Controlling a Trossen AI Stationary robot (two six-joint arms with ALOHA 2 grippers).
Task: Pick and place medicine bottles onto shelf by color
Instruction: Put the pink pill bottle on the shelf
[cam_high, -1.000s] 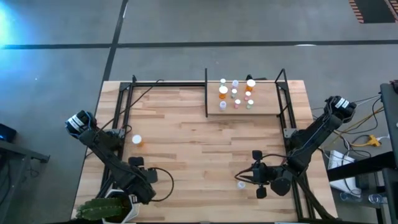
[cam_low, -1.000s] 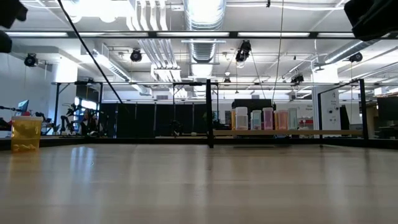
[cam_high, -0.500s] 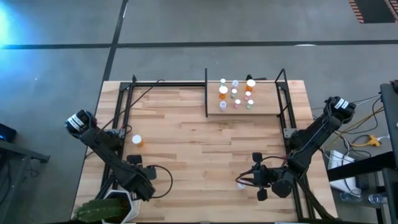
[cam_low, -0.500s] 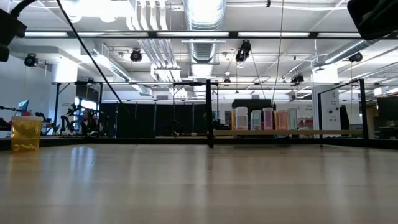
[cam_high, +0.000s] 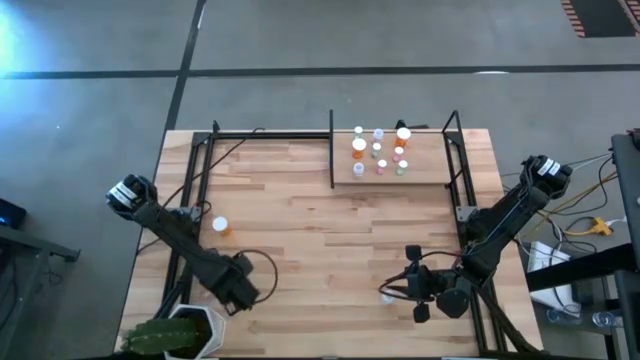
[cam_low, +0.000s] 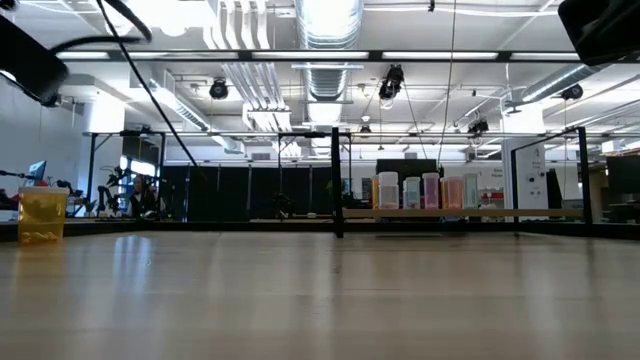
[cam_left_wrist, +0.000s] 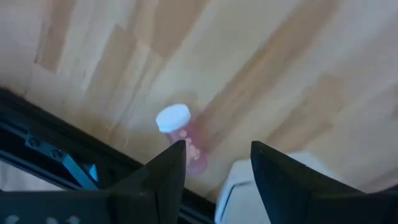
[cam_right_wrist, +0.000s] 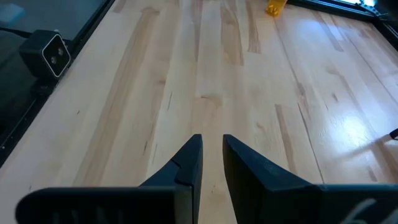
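As seen from above, the shelf (cam_high: 425, 175) at the far edge carries the medicine bottles (cam_high: 378, 150) clustered together; one orange bottle (cam_high: 220, 226) stands alone on the surface (cam_high: 320, 250) near the left arm. Low view: bottles in a row on the shelf, the orange one at far left. Left wrist: left hand (cam_left_wrist: 214, 165) spread, nothing between its fingers, a white-capped bottle (cam_left_wrist: 181, 134) just beyond. Right wrist: right hand (cam_right_wrist: 211, 149) nearly pressed together, empty

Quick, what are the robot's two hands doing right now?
Left hand: open, empty, near a small pink white-capped bottle.
Right hand: nearly shut, holding nothing.
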